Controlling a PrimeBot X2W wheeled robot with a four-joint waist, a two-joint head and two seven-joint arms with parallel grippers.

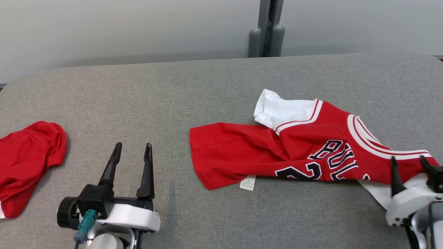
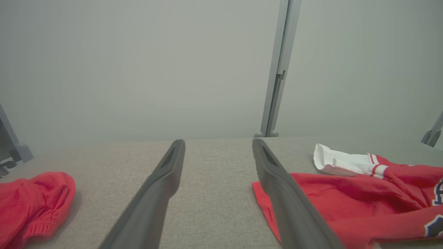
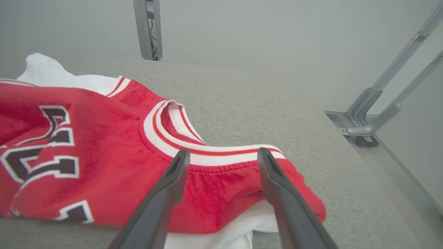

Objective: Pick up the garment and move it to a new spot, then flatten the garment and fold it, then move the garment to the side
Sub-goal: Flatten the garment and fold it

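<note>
The garment (image 1: pixel 297 152) is a red jersey with white sleeves, white-striped collar and dark lettering, lying crumpled on the grey table at centre right. My right gripper (image 1: pixel 408 164) stands open at its right end, fingers straddling the red shoulder below the collar (image 3: pixel 221 173) without pinching it. The left gripper (image 1: pixel 133 150) is open over bare table to the left of the jersey's hem (image 2: pixel 273 200), nothing between its fingers (image 2: pixel 166 180).
A second red garment (image 1: pixel 24 162) lies bunched at the table's left edge. A grey post (image 1: pixel 266 31) rises behind the table's far edge. Metal frame rails (image 3: pixel 387 100) stand off the table's right side.
</note>
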